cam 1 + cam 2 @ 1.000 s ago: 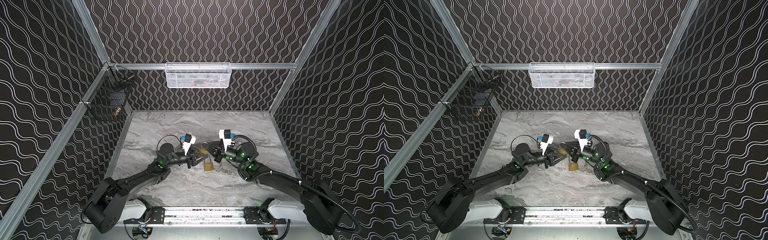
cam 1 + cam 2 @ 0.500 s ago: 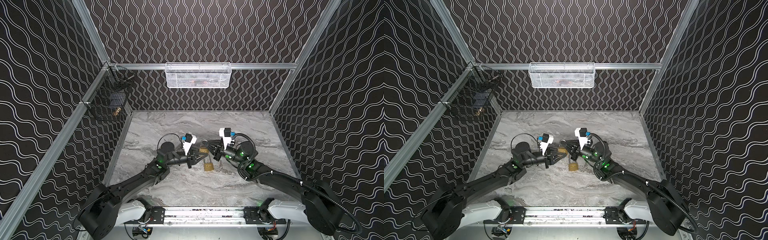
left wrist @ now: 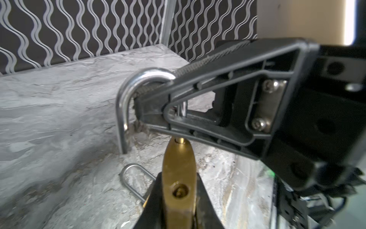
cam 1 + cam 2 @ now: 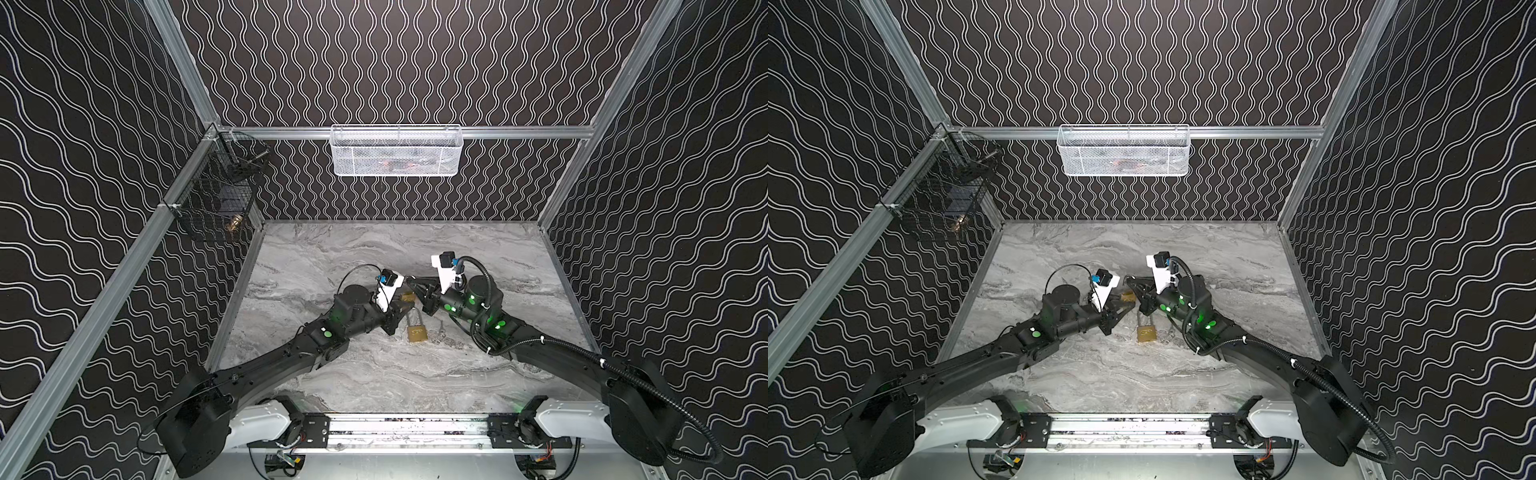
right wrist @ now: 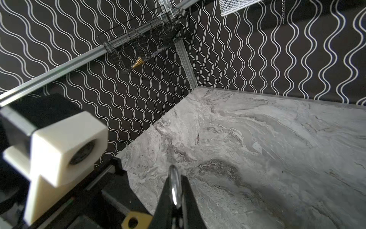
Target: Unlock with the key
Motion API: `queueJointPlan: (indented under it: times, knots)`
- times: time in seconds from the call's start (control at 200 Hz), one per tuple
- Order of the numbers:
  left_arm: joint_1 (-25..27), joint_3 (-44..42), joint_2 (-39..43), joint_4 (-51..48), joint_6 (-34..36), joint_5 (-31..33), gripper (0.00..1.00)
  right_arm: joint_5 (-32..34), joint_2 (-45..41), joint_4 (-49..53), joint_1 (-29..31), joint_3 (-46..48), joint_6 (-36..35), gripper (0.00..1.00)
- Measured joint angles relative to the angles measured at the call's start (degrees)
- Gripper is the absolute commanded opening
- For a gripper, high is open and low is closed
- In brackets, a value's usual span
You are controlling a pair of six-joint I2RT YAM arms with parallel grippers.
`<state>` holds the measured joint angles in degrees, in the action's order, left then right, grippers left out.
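Note:
My left gripper (image 3: 179, 178) is shut on the brass body of a padlock (image 3: 179, 170), also seen in a top view (image 4: 408, 297). Its silver shackle (image 3: 122, 111) stands open, one leg free of the body. My right gripper (image 5: 176, 178) is shut on the top of that shackle (image 5: 175, 184); in both top views its tip (image 4: 412, 283) (image 4: 1132, 283) meets the left gripper (image 4: 404, 303) at mid table. I cannot make out the key clearly; a faint metal glint (image 4: 439, 332) lies on the table.
A second brass padlock (image 4: 417, 330) (image 4: 1145, 332) lies flat on the marble table (image 4: 415, 249) just in front of both grippers. A white mesh basket (image 4: 397, 151) hangs on the back wall. A black wire basket (image 4: 220, 199) hangs at the left corner.
The left gripper has closed a little on the padlock body, and both grippers have shifted slightly together. The padlock on the table has not moved.

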<state>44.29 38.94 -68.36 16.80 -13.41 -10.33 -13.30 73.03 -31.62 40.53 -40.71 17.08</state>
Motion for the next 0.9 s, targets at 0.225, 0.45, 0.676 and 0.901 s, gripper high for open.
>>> queueJointPlan:
  times: [0.225,0.45,0.676,0.901]
  knots:
    - [0.42,0.55,-1.51,-0.61,2.58,3.74,0.0,3.56,-0.26,3.06,0.55,-0.33,0.33,0.32]
    - [-0.31,2.34,-2.1,-7.52,2.62,8.48,0.0,6.25,-6.43,2.91,0.17,3.85,0.09,0.69]
    - [-3.45,2.38,-0.46,-9.9,2.14,-1.11,0.0,1.51,-10.01,-2.64,-8.46,8.92,-1.07,0.7]
    - [-6.75,0.72,-1.16,-2.1,-3.19,-24.59,0.0,-14.34,-2.1,-31.82,-20.85,23.58,10.91,0.66]
